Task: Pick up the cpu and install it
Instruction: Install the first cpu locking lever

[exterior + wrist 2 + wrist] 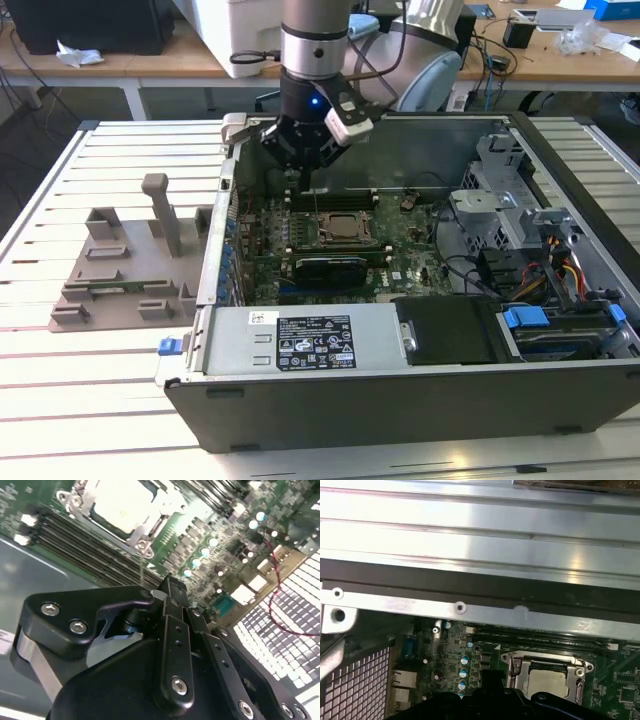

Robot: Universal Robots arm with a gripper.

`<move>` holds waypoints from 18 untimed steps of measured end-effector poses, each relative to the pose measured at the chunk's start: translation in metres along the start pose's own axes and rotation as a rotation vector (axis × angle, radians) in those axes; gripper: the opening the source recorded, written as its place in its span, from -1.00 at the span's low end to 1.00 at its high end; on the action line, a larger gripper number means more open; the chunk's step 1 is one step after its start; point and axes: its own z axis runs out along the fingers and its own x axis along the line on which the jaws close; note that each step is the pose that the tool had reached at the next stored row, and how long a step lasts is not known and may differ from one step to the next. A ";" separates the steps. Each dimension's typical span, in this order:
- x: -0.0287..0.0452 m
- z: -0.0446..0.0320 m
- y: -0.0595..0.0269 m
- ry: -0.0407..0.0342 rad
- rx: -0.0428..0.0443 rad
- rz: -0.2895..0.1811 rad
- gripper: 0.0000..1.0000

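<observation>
Second wrist view: black gripper [167, 592] fills lower part of frame, w/ silver screws on its linkage plates. Fingers [172, 592] stand together at tip; nothing seen between them. Beyond tip lies green motherboard [210, 545]. The cpu [122, 505], pale silver top, sits in its metal socket frame [145, 532], well apart from gripper. Dark memory slots [80, 545] run beside socket. Red wire [280, 580] crosses perforated chassis panel [287, 625].

An open PC case [420, 400] lies on a slatted table [60, 350], motherboard [400, 250] exposed. A grey fixture [130, 265] with upright posts sits beside it, on the exterior view's left.
</observation>
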 end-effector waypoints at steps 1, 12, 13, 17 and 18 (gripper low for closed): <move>-0.0016 -0.0003 0.0008 0.0000 0.0000 0.000 -0.79; -0.0184 -0.0014 0.0047 0.0127 -0.0093 -0.001 -0.79; -0.0214 -0.0016 0.0044 0.0155 -0.0096 -0.001 -0.79; -0.0223 -0.0016 0.0043 0.0160 -0.0096 -0.001 -0.79; -0.0224 -0.0016 0.0043 0.0161 -0.0097 -0.001 -0.79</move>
